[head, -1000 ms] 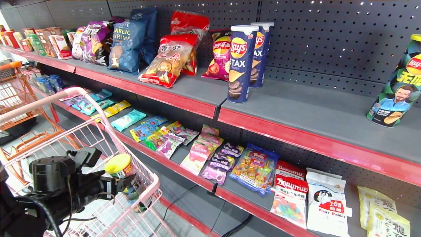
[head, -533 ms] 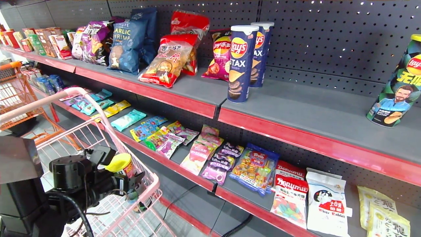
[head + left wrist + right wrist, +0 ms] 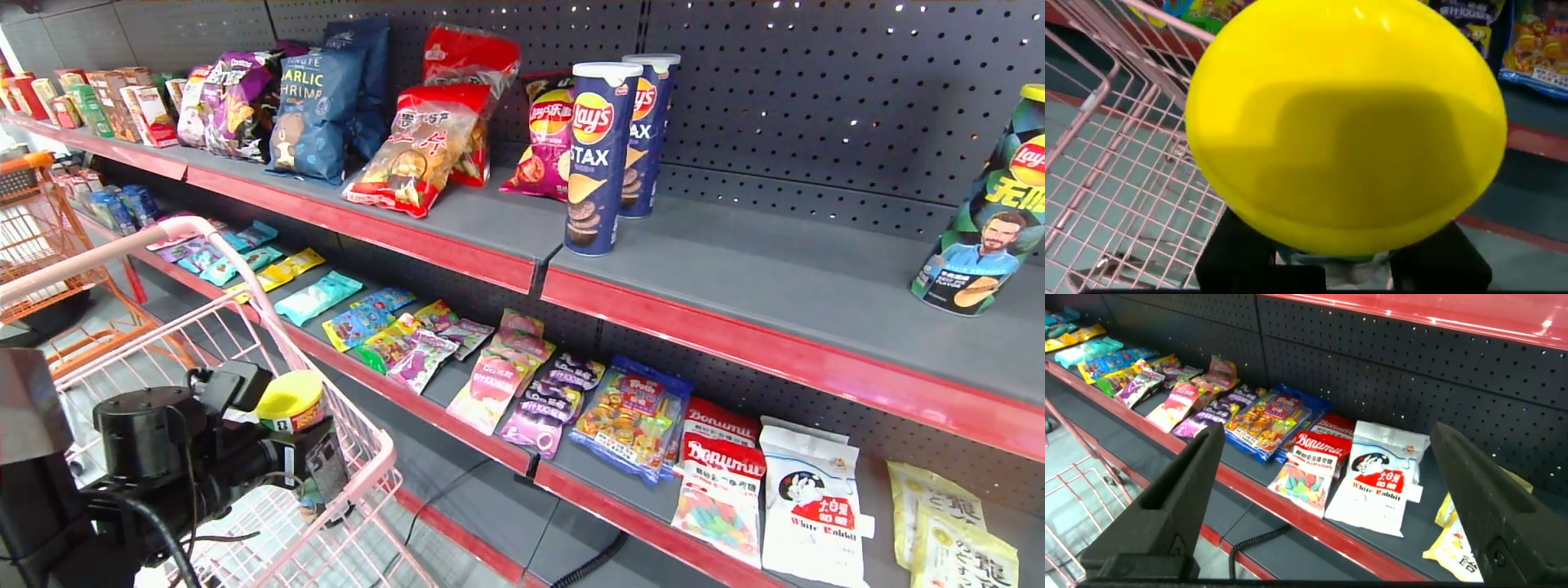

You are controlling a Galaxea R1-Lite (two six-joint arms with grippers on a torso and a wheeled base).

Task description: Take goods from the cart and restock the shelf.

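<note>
Left claw (image 3: 317, 461) clenched on yellow-lidded can (image 3: 287, 400); can upright between its fingers, over pink cart (image 3: 374, 437) corner. Right claw (image 3: 1327, 433) released.

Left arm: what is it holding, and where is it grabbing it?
The left gripper holds a yellow-lidded can, jaws clamped on its body below the lid.

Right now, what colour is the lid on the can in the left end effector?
Yellow. The lid of the can shows best in the left wrist view.
</note>
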